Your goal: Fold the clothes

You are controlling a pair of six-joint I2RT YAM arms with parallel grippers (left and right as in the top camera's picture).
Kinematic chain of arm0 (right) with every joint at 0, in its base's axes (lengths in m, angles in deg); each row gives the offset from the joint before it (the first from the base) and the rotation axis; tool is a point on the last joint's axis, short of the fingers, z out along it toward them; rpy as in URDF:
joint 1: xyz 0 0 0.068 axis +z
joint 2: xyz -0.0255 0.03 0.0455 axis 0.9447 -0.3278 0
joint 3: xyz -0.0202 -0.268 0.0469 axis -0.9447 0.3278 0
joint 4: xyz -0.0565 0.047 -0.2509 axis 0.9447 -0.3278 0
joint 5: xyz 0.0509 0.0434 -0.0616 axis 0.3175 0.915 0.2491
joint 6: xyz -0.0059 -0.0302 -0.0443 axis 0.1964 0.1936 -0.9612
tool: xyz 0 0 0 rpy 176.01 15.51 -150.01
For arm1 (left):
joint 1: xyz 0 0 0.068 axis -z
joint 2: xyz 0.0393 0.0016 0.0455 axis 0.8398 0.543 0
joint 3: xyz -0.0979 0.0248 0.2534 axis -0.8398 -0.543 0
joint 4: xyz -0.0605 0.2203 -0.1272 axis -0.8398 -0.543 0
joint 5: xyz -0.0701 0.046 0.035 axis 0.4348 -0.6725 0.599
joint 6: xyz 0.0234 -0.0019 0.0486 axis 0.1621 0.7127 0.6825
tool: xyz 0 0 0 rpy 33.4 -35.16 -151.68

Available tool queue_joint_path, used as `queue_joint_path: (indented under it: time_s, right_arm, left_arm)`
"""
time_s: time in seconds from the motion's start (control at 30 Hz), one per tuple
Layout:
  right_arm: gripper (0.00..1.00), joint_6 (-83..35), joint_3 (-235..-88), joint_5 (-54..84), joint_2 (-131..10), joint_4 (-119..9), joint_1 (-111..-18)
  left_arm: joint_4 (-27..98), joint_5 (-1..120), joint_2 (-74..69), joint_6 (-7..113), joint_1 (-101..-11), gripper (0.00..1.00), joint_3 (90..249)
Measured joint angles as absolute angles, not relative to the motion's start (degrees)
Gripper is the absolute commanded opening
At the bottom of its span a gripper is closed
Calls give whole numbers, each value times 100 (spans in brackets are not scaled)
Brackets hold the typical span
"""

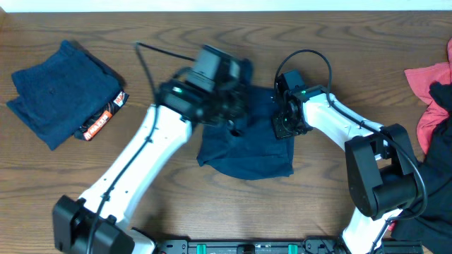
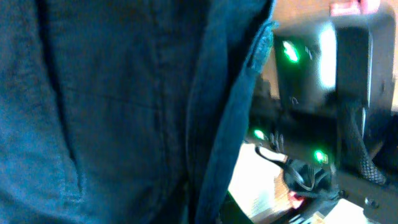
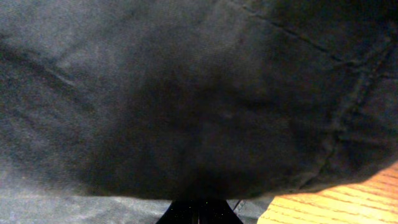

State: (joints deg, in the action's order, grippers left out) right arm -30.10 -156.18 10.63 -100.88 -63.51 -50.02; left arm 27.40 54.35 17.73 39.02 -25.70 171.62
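Navy blue shorts [image 1: 247, 152] lie crumpled at the table's middle, with both arms over their top edge. My left gripper [image 1: 236, 114] is raised above the cloth there. The left wrist view is filled with blue fabric [image 2: 112, 112], and its fingers are hidden. My right gripper [image 1: 284, 121] sits at the shorts' right top corner. In the right wrist view its dark fingers [image 3: 186, 214] are closed together, their tips buried in dark fabric [image 3: 186, 93]. Another pair of navy shorts [image 1: 56, 92], folded, with an orange-and-black tag [image 1: 102, 116], rests at far left.
A coral-red garment [image 1: 432, 88] and black cloth [image 1: 431, 204] are piled at the right edge. The right arm's wrist with green lights [image 2: 317, 93] hangs close beside the left camera. Bare wooden tabletop [image 1: 169, 197] surrounds the middle shorts.
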Motion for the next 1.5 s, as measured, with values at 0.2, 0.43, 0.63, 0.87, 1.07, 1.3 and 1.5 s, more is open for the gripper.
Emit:
queue_joint_path:
  time_s: [0.2, 0.43, 0.63, 0.87, 1.07, 1.3, 1.5]
  right_arm:
    - [1, -2704, -15655, 1067, -10104, -6460, -5020]
    - [1, -2308, -15631, 1028, -9996, -7210, -5208]
    - [2, -2317, -15719, 886, -9006, -7842, -5656]
    - [2, -2826, -16114, 1659, -7549, -7392, -5636]
    - [2, -3014, -16027, 2064, -7953, -7195, -5313]
    - [1, -2977, -15819, 2167, -9218, -7215, -5188]
    - [1, -2658, -15769, 1633, -10045, -7055, -5190]
  left_arm:
    - [3026, 5251, 1843, 3830, -1992, 40, 17162]
    - [2921, 5208, 1843, 4182, -2165, 40, 17162]
    - [2589, 5044, 1841, 4499, -2908, 40, 17162]
    - [2578, 4655, 1841, 4643, -3553, 40, 17159]
    - [2591, 4611, 2101, 4673, -3536, 40, 17157]
    - [2117, 4701, 3312, 4735, -3463, 40, 17127]
    - [1579, 5055, 4081, 4735, -3394, 27, 17105]
